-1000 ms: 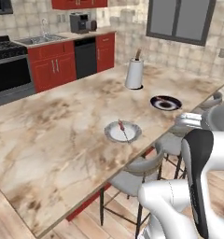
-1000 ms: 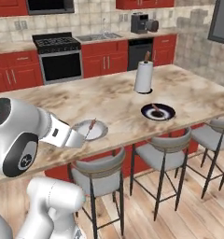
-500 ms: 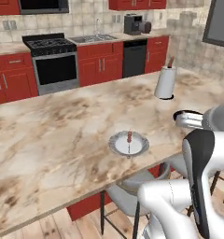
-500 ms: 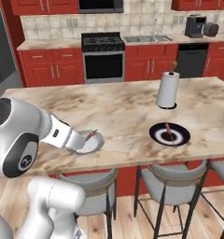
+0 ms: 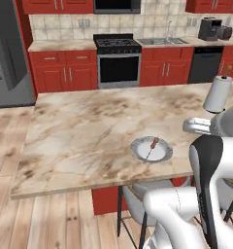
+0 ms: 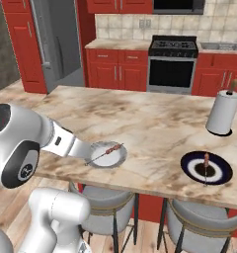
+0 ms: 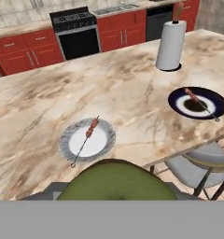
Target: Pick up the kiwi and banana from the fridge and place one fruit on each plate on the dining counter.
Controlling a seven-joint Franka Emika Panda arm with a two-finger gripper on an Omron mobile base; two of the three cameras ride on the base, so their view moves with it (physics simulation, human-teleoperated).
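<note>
The olive-brown kiwi (image 7: 116, 179) bulges up at the bottom of the hand view, held close under the camera with my gripper (image 7: 115, 190) shut on it; its fingertips are hidden behind the fruit. Ahead on the marbled dining counter (image 7: 48, 102) lies the pale grey plate (image 7: 87, 138) (image 5: 151, 148) (image 6: 108, 154) with a thin skewer across it. Farther right sits the dark navy plate (image 7: 198, 102) (image 6: 207, 167), also with a skewer. The grey fridge (image 5: 7, 53) (image 6: 56, 44) stands at the far left of the room. The banana is out of view.
A paper towel roll (image 7: 171, 44) (image 6: 221, 111) (image 5: 218, 92) stands on the counter's far right. Grey stools (image 6: 108, 202) (image 7: 198, 163) are tucked under the near edge. A black stove (image 5: 117, 61) and red cabinets (image 5: 65, 73) line the back wall.
The base has swung round, so the whole scene has slid right in both base views and the fridge has come into sight. The plates lie as before on the counter.
</note>
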